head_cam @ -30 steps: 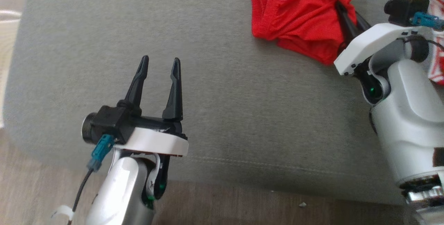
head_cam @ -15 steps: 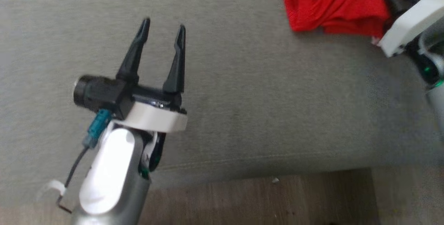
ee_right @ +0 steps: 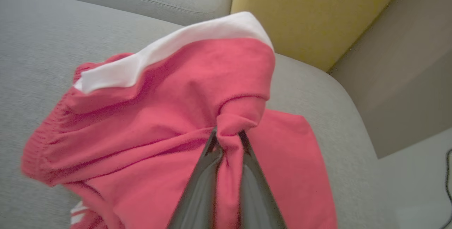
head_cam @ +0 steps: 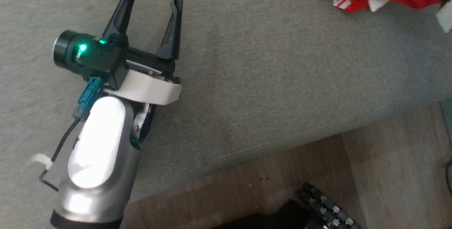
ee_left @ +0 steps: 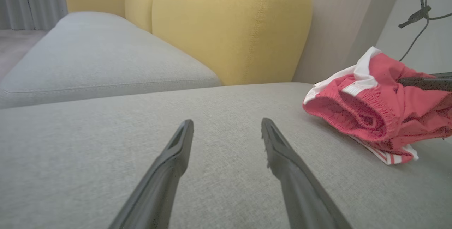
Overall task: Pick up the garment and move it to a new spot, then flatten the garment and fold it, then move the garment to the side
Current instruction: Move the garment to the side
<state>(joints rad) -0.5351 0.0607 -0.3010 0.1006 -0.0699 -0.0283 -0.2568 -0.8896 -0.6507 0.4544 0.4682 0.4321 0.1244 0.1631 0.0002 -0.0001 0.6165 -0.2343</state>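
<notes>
Garment point(ee_right: 159, 116) in right hand point(ee_right: 227, 133); wide bare cushion point(head_cam: 265, 63) up to front edge.

Red garment point(ee_right: 159, 116) with white stripes, grey seat cushion point(ee_left: 88, 144), yellow backrest point(ee_left: 229, 28)

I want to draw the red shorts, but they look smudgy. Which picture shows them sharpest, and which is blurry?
Left wrist view: sharpest, the garment shows a crisp gathered waistband, colour washed to pink. Right wrist view: blurry, cloth close to the lens in the right gripper. Head view: slightly smeared, garment cut off at the top edge.
</notes>
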